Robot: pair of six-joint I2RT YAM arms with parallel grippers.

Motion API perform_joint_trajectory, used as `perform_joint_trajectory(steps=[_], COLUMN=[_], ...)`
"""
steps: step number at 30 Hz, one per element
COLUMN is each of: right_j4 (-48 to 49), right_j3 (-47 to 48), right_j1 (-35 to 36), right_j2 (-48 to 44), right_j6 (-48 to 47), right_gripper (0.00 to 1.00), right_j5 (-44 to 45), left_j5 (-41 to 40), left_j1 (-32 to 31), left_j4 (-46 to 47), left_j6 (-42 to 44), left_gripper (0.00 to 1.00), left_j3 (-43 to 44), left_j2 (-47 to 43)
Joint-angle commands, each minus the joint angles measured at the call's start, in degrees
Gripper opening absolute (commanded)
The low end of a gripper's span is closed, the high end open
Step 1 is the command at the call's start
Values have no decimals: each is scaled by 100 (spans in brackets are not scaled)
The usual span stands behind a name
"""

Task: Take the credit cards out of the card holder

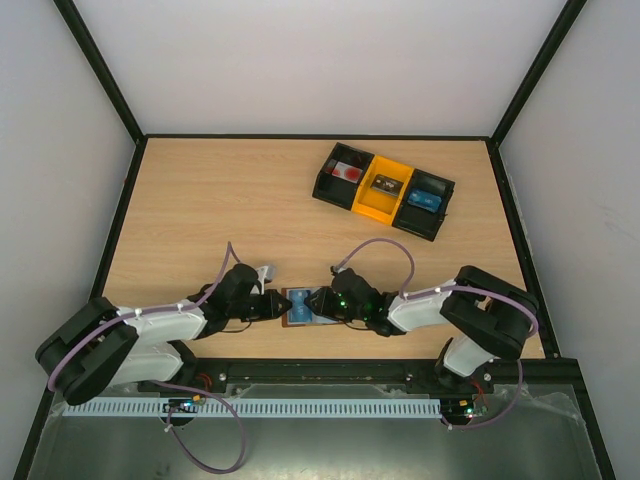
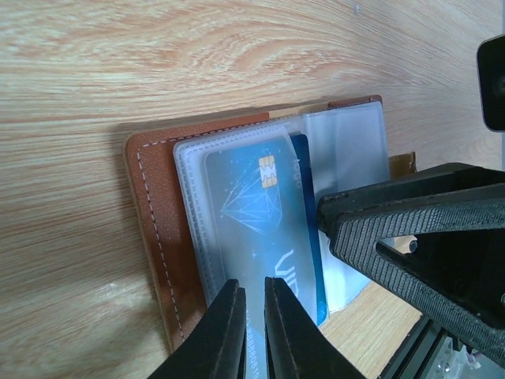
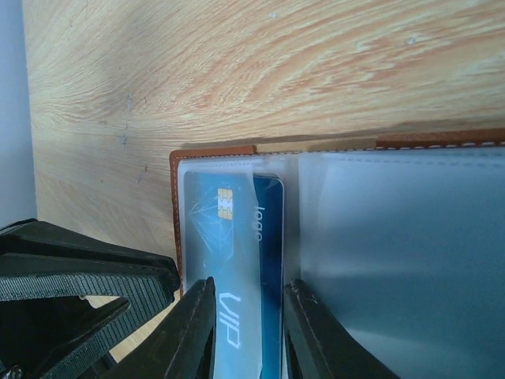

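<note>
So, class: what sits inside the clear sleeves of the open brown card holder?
A pale-blue chip card lies in front inside a clear sleeve of the card holder; its darker blue edge sticks out of the sleeve, uncovered. Anything deeper is hidden.

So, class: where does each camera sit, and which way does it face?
Top external: above, behind the bases, looking down on table, left arm, right arm, tray of bins.
Left wrist: on the left arm, facing the open card holder; left fingers at bottom.
Right wrist: same holder from the opposite side; right fingers at bottom.
Shared: both wrist views show the blue card and the other arm's fingers.
</note>
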Motion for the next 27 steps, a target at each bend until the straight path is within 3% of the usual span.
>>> perform_joint_trajectory(steps=[1,22,27], right_j4=[265,486,-146], right_j3=[-91,-100,7], right_j1=[46,54,77], right_j2=[172,289,-1], right_j6=[95,195,-3], right_gripper=[25,25,25], right_j5=[-10,-57,427], left_j5=[-110,-321,-375], left_j1=[19,20,19], left_j4=[-39,-226,-292], left_j6=[142,271,288], left_gripper=[9,3,3], left_j3=[-60,-104,-104], left_j2=[49,305,306])
